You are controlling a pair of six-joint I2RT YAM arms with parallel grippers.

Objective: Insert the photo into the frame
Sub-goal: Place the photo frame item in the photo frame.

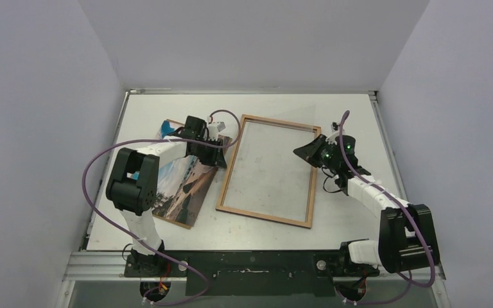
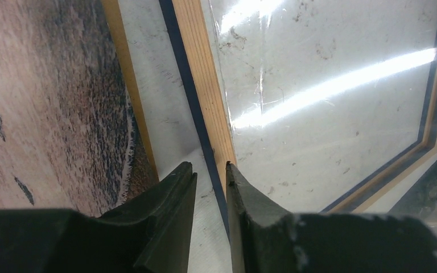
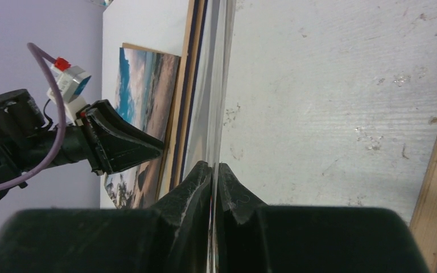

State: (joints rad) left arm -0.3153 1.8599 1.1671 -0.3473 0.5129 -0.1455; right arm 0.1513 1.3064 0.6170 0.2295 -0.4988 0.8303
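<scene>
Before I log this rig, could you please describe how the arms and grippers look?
Both the left arm and right arm have white links with bulky black joints, each trailed by a looping purple cable. The left gripper and right gripper have black wedge-shaped fingers. Green lights glow at the right wrist.

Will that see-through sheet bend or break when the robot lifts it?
Probably stiff: the clear sheet looks flat though the right gripper pinches only one edge. Its thin, shiny surface suggests it could slip or crack.
</scene>
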